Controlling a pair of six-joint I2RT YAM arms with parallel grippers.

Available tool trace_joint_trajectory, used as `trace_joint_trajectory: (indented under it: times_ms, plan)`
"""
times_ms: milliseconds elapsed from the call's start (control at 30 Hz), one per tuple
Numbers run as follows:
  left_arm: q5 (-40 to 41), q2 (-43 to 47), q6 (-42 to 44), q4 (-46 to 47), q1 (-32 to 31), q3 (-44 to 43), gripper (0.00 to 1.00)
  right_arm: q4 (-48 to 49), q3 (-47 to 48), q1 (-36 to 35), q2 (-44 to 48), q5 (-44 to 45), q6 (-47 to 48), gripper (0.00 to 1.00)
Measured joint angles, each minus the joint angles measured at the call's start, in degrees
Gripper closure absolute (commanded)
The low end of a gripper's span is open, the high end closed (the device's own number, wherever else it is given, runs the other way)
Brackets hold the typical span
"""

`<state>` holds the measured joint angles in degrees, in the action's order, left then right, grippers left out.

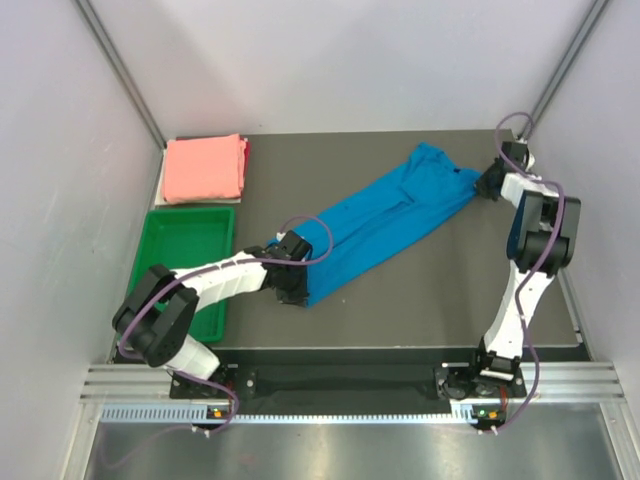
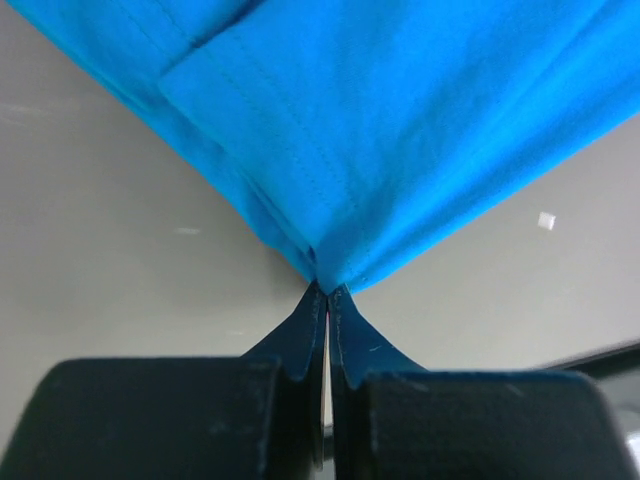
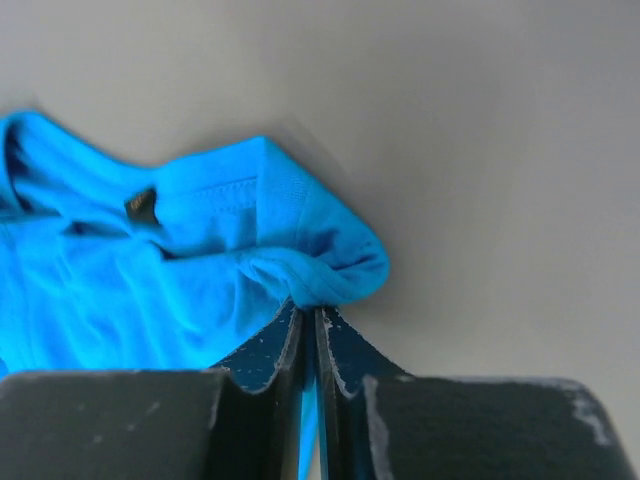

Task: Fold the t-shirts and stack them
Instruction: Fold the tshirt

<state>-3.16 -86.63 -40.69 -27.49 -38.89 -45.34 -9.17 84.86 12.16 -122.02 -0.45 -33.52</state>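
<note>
Left fingers (image 2: 318,315) pressed together, pinching one corner of the blue t-shirt (image 1: 385,220). Right fingers (image 3: 300,330) closed on a bunched fold at its opposite end. Shirt lies on the desk (image 1: 420,300), stretched between the two sets of fingers. Pink t-shirt (image 1: 205,168) folded, well apart from both, beyond the green tray (image 1: 190,240) beside the left fingers.

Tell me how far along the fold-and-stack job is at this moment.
Done: the pink t-shirt lies folded at far left. In hand: the blue t-shirt is stretched out between the left gripper and right gripper, both shut on its ends. Left: folding it and stacking it with the pink.
</note>
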Motion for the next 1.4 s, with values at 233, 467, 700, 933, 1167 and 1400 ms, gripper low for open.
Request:
trace_joint_trajectory:
  times_ms: [233,467,700,933,1167,1400]
  plan:
    - [-7.06,-1.09,-4.11,2.45,-2.36,-0.52,0.37,-6.49,19.26,0.09,-11.47,-2.80,4.50,0.86]
    - [-5.05,-4.26,-0.09,-6.80,-2.05,-10.78,0.41,-13.73,36.39,0.90,-20.00,-4.42,6.60,0.52]
    - [-2.01,-9.99,9.03,-10.01,9.09,-27.71,0.46,-17.20,21.11,0.20,-8.13,-3.80,1.46,0.42]
    - [-1.38,-19.21,17.42,-11.58,16.83,-33.97,0.41,-17.81,-8.61,-6.47,18.56,-3.61,-7.21,0.44]
    - [-1.88,-23.67,23.89,-13.55,15.39,-34.01,0.43,-13.86,-29.16,-25.64,33.16,-6.73,-14.23,0.53]
    - [1.97,-26.25,25.90,-14.51,15.45,-34.36,0.53,-12.44,-37.40,-40.26,34.18,-5.16,-22.18,0.54]
